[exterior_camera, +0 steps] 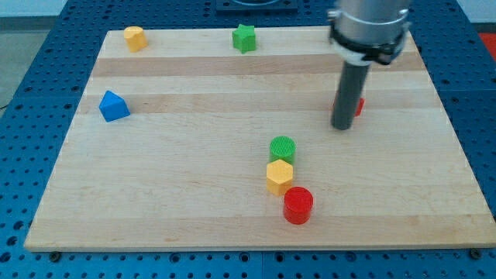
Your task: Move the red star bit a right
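The red star (358,105) lies at the view's right on the wooden board (194,93), mostly hidden behind my dark rod. Only a red sliver shows to the right of the rod. My tip (342,126) rests on the board just left of and below the red star, touching or nearly touching it.
A green cylinder (283,147), a yellow hexagon (280,175) and a red cylinder (297,204) stand in a row at bottom centre. A blue block (114,106) sits at the left. A yellow block (135,37) and a green star (244,37) sit along the top edge.
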`<state>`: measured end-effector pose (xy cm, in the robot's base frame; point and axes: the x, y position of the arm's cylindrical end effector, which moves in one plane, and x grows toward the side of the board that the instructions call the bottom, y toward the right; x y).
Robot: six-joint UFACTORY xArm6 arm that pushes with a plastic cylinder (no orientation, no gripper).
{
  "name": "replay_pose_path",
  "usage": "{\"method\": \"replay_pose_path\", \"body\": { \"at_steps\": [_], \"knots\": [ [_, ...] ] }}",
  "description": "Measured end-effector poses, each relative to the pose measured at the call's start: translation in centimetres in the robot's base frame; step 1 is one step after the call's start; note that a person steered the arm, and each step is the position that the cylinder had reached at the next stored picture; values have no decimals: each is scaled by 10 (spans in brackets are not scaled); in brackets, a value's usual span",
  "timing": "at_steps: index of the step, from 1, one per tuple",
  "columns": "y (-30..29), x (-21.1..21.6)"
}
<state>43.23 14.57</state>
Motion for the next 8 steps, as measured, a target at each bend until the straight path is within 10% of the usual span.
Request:
{"method": "replay_pose_path", "body": {
  "at_steps": [4, 8],
  "knots": [
    [-150, -16],
    [-25, -41]
  ]
}}
